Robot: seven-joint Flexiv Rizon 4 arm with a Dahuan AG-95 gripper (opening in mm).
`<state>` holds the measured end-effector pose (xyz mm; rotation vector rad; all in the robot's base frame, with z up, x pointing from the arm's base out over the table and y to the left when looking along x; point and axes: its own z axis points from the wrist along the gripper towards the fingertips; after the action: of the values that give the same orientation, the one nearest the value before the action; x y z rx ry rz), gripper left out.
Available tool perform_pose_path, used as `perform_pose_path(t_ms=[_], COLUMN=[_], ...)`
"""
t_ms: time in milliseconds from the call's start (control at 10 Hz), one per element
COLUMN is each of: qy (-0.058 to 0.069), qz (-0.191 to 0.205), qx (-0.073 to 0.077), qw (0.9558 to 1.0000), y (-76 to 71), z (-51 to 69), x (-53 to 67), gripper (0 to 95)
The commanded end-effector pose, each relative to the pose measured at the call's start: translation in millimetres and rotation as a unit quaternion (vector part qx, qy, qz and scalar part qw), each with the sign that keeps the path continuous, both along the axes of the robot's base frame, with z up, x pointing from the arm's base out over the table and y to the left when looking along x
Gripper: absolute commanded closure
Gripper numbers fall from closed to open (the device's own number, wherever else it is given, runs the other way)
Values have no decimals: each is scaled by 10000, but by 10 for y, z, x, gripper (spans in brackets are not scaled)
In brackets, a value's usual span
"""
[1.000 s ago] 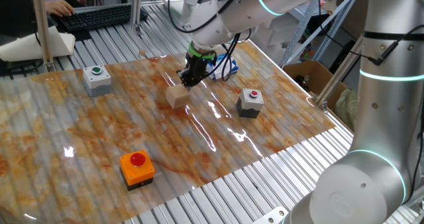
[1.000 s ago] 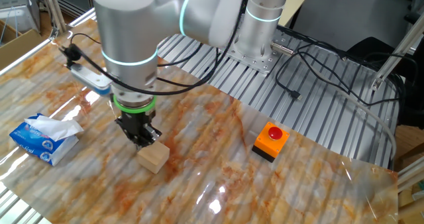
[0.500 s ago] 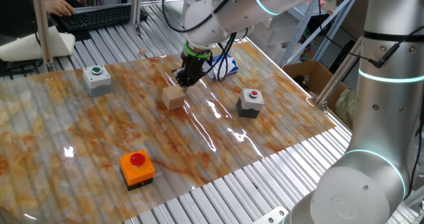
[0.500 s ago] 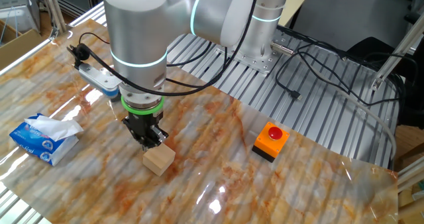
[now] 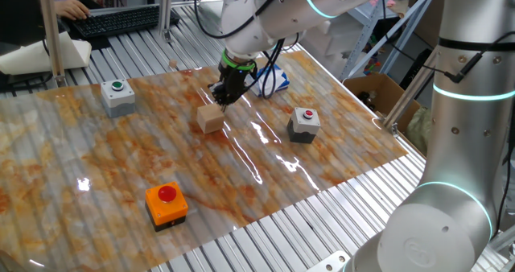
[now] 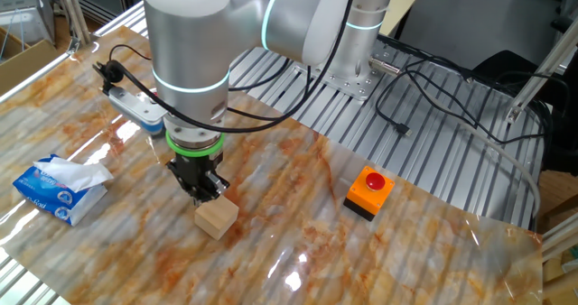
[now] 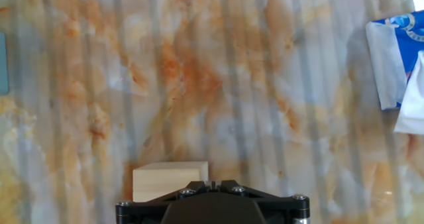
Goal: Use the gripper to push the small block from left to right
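End effector [image 6: 202,193] closed, empty, seemingly right beside small block [image 6: 217,219]; both barely moved since.

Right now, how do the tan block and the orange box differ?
The block is plain pale wood with nothing on top; the orange box has a black base and a red button. The block lies mid-mat with the tool right beside it; the orange box stands alone near the mat's front edge. The box looks somewhat bigger. Both rest flat on the marbled mat.
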<state>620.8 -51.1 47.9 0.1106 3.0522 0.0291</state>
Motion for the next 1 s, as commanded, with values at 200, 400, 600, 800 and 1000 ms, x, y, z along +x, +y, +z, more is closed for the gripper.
perform_pose_path(t_ms=[200,400,600,800,1000], qy=[-37,-63,-71,-63,-66], qz=[199,149,218,330,350], qx=[-186,-130,-139,-112,-93], qw=[9996,9998,9996,9994,9993], y=[-123,-179,-179,-179,-179], z=[-63,-76,-76,-76,-76], x=[14,23,23,23,23], gripper=[950,950,950,950,950])
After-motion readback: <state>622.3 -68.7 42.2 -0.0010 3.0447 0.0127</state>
